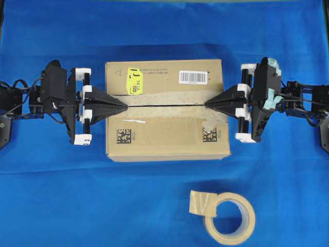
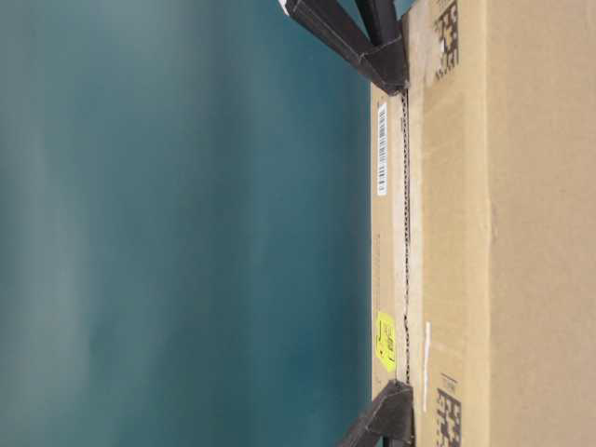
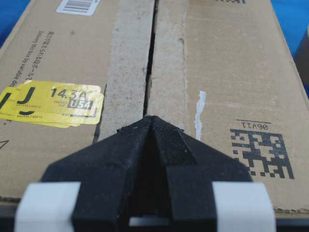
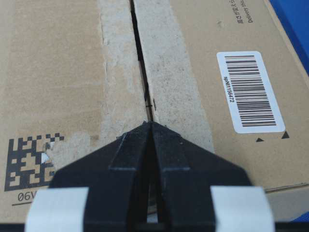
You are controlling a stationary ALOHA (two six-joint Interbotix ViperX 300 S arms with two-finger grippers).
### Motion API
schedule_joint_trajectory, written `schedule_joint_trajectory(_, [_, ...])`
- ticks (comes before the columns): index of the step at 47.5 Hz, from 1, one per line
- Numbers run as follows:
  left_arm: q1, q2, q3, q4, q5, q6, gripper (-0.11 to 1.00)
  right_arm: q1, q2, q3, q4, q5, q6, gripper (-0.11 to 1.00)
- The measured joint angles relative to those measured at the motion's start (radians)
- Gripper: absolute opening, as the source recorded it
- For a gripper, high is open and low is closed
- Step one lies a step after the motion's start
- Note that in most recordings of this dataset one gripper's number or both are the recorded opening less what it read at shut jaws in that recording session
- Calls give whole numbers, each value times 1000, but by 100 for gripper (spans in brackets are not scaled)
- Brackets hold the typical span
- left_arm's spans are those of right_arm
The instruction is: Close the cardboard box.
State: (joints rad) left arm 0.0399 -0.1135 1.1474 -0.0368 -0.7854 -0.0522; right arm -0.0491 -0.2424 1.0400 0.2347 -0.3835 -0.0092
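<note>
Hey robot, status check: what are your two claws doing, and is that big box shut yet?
Left gripper shut, tip on seam. Right gripper shut, tip on seam opposite. Cardboard box flaps down, thin gap between. Tape roll lies apart, not obstructing.

cardboard box (image 1: 167, 110) — brown, flaps folded flat | seam nearly shut — mid-table

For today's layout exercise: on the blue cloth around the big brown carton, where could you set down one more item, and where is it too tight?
Free patches: the blue cloth in front of the brown cardboard box, left of the beige tape roll; also the strip behind the box. Crowded: both short ends, where the left gripper and right gripper, tips shut, meet the top seam.
</note>
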Motion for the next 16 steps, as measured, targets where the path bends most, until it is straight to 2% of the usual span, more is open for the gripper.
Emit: schedule_joint_trajectory(16, [-3,0,-2,0,0,0,0,0,0,0,2,0,0,0])
